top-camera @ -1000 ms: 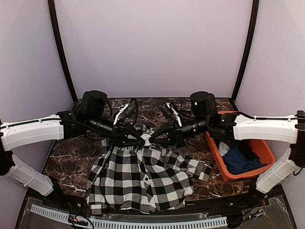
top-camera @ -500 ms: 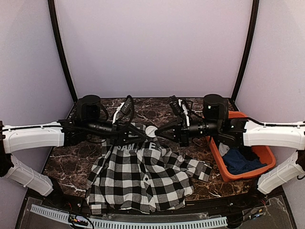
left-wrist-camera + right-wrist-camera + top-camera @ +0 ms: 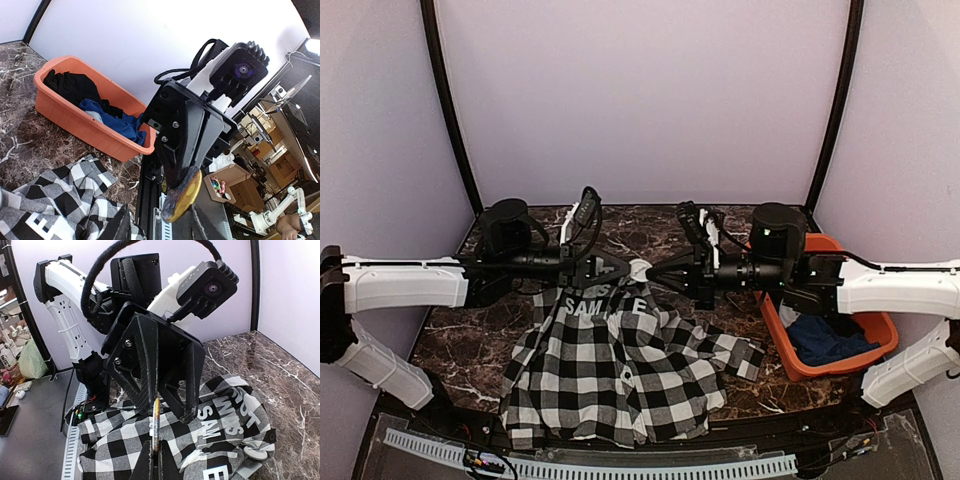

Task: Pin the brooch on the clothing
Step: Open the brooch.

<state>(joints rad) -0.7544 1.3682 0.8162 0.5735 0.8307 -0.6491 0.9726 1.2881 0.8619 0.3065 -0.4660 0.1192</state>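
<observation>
The brooch (image 3: pixel 183 194), a round yellow-and-blue disc, hangs in the air above the clothing (image 3: pixel 620 370), a black-and-white checked shirt with white lettering (image 3: pixel 605 305) spread on the marble table. My right gripper (image 3: pixel 158 450) is shut on the disc's edge (image 3: pixel 156 422), seen edge-on in the right wrist view. My left gripper (image 3: pixel 618 270) faces it tip to tip and stands open, one finger on each side of the brooch's far edge. The left fingers (image 3: pixel 121 225) frame the disc from below in the left wrist view.
An orange bin (image 3: pixel 775 325) stands at the right of the table with a dark blue garment (image 3: pixel 825 340) and black cloth inside. Purple walls close in the back and sides. A slotted white rail (image 3: pixel 620 465) runs along the near edge.
Both grippers have risen from the shirt's collar, uncovering its lettering. The left jaws have spread wider while the right stays shut on the brooch.
</observation>
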